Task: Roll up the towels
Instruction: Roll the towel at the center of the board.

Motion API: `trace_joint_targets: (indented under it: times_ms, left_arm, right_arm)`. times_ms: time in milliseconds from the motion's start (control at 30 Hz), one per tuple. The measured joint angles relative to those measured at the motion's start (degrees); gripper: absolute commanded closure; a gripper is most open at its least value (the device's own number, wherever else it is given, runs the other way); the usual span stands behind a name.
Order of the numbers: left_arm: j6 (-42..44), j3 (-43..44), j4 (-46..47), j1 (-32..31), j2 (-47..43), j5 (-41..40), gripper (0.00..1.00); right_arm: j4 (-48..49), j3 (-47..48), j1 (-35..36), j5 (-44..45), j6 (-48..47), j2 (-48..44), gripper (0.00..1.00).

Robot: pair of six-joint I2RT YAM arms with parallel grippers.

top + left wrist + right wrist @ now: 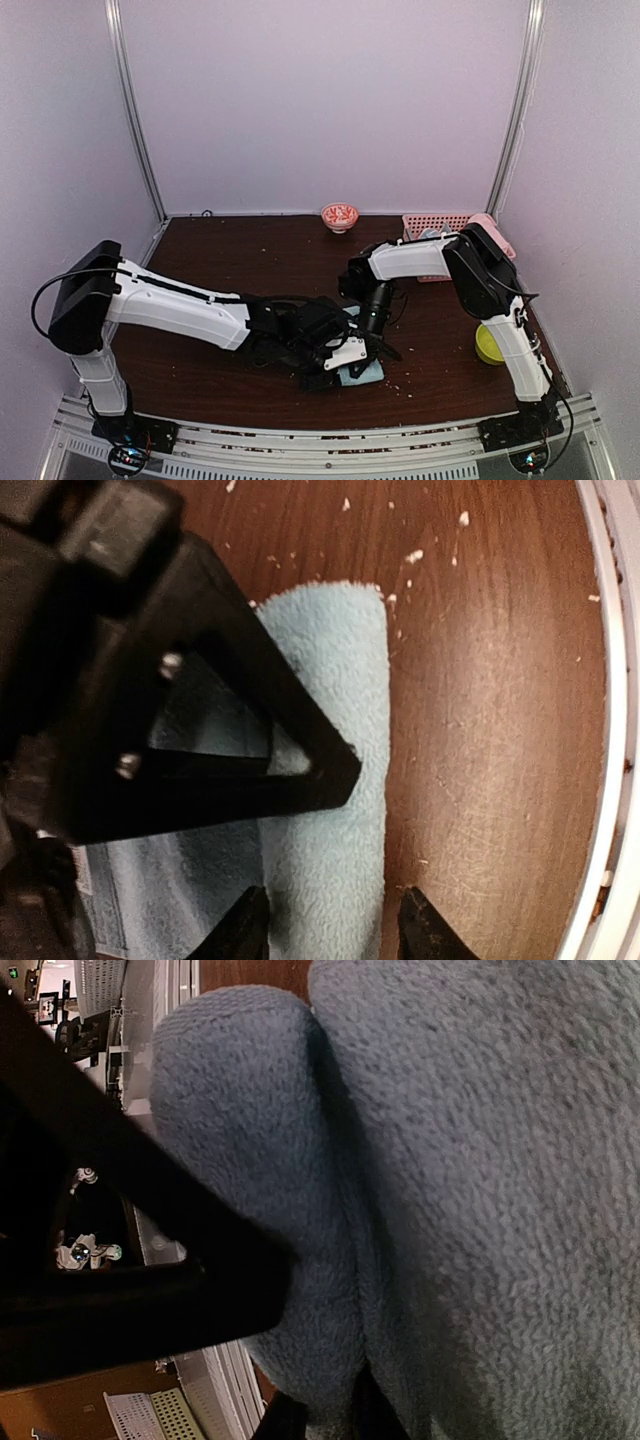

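A plain light-blue towel [366, 373] lies partly rolled near the table's front edge, mostly hidden under both grippers in the top view. In the left wrist view its rolled edge [340, 660] runs lengthwise, with a flatter layer beside it. My left gripper [335, 930] is open and straddles that roll, one fingertip [246, 927] against its side and the other on the bare wood. My right gripper [325, 1422] is shut on a fold of the towel [480, 1180], which fills its view. In the top view the two grippers [340, 360] [372, 330] meet over the towel.
A pink lattice basket [436, 232] stands at the back right. A lime-green bowl [488, 345] sits by the right arm, and a small red-and-white bowl [340, 215] by the back wall. The table's metal front rail [600, 780] runs close beside the towel. Crumbs dot the wood.
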Motion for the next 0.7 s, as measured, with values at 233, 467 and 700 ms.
trace_joint_targets:
  times_ms: [233, 467, 700]
  left_arm:
    - [1.2, 1.2, -0.5, 0.0, 3.5, 0.4, 0.87]
    - [1.0, 1.3, -0.2, 0.1, 3.7, 2.6, 1.0]
    - [-1.7, 1.7, -0.4, 3.0, 4.3, 13.2, 1.0]
  right_arm:
    - [0.0, -0.2, 0.0, 0.0, 0.0, 0.0, 0.94]
    - [-0.5, -0.9, -0.2, 0.2, -0.3, -0.9, 0.67]
    - [0.9, 1.8, -3.2, 5.4, -0.6, -13.9, 0.61]
